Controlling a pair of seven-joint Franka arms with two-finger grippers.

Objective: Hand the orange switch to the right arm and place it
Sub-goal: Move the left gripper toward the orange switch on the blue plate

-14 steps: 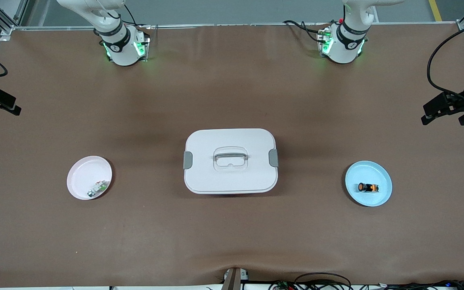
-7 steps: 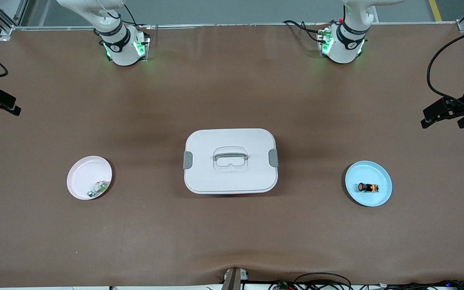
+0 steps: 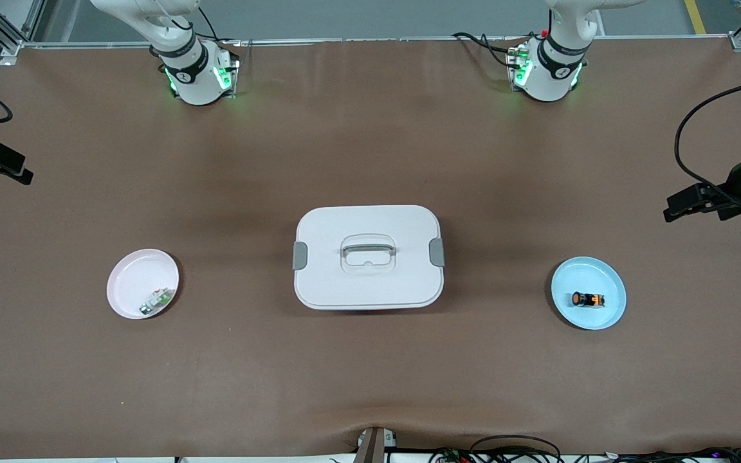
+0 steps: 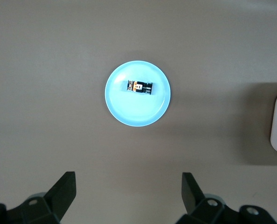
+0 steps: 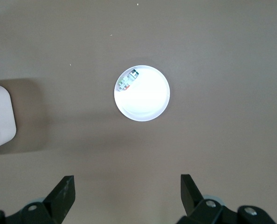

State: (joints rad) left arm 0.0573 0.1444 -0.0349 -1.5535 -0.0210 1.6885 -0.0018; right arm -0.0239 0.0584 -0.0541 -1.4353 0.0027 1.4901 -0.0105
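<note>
Lying on blue plate (image 3: 608, 312): orange switch (image 3: 587, 299) (untouched).

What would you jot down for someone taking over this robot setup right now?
Left pincer: open, empty, high over the table near the blue plate.
Right pincer: open, empty, up above the white plate.
Orange switch: lying on the blue plate at the left arm's end.
A green-and-white part lies on the white plate; a closed white box sits mid-table.
Done: nothing.
Left: pick up the switch, hand it over, place it.
</note>
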